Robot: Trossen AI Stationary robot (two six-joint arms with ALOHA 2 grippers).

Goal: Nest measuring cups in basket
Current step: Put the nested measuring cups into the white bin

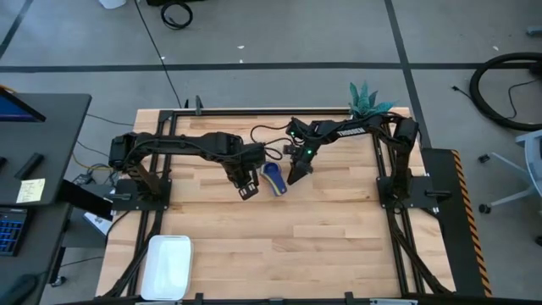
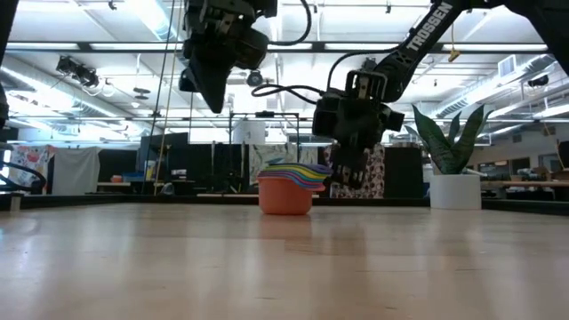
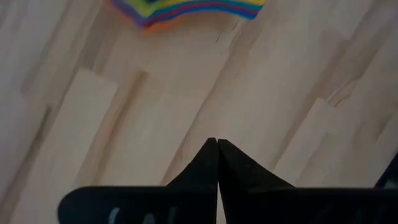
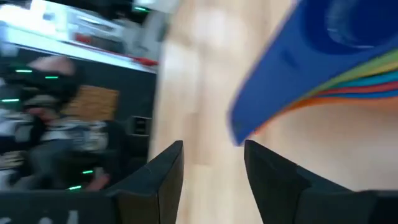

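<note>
The measuring cups [image 1: 275, 179] stand nested in one stack on the wooden table, the orange cup [image 2: 285, 200] at the bottom and the dark blue one [image 4: 323, 50] on top. Their flat handles [image 2: 307, 173] fan out toward my right gripper [image 4: 211, 155]. That gripper is open, low and nearly level, its fingertips just short of the handles' free ends and apart from them. My left gripper [image 3: 217, 146] is shut and empty, pointing down, raised above the table [image 2: 212, 89] on the stack's left. The white basket [image 1: 168, 264] lies at the table's near left corner.
A potted plant [image 1: 369, 99] stands at the far right corner of the table. Bare wood stretches between the stack and the basket. The arms' frames run along the table's left and right edges.
</note>
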